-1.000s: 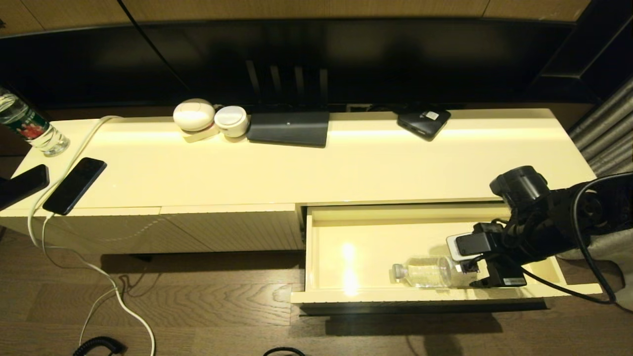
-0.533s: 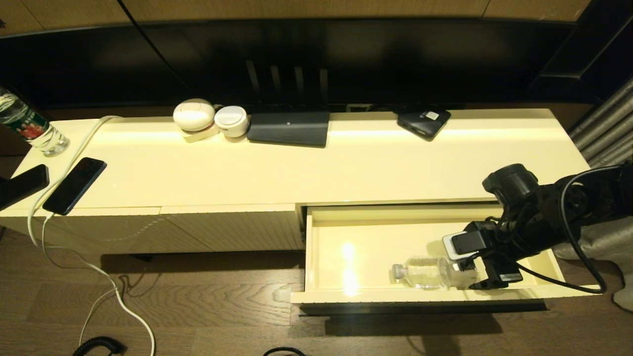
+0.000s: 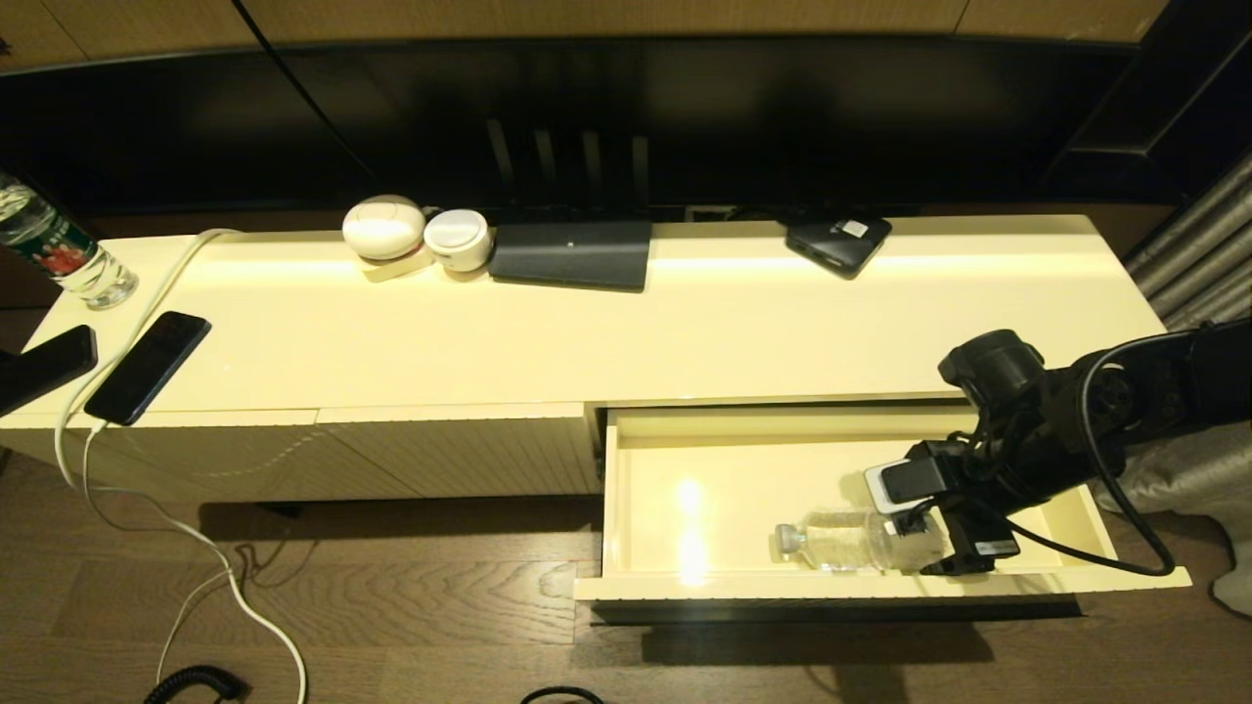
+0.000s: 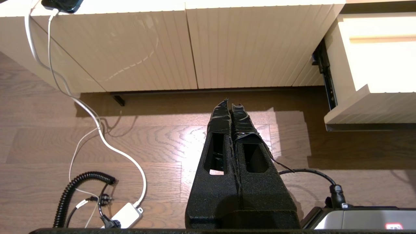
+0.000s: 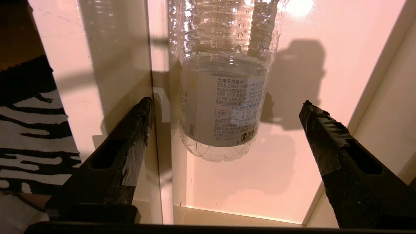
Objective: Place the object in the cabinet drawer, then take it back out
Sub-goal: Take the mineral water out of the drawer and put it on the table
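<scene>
The small clear water bottle point(image 3: 846, 540) lies on its side in the pulled-out cream drawer point(image 3: 626, 489), pale cap point(image 3: 785, 537) pointing left, close to the drawer's front wall. In the right wrist view the bottle point(image 5: 224, 97) carries a pale printed label and a little water. My right gripper point(image 3: 929, 546) is inside the drawer at the bottle's base, open. Its two fingers stand wide on either side of the base in the right wrist view, not touching it, above the drawer floor point(image 5: 243, 182). My left gripper point(image 4: 231, 102) hangs shut and empty over the wooden floor, before the ribbed cabinet front.
On the cabinet top are a bottle with a green-red label point(image 3: 59, 249), two phones point(image 3: 147, 367) with a white cable, two white round items point(image 3: 383, 227), a dark flat box point(image 3: 572, 254) and a dark device point(image 3: 838, 242). Cables lie on the floor point(image 4: 97, 136).
My right arm has moved left, bringing the open gripper closer along the bottle's base. The bottle and drawer have stayed put.
</scene>
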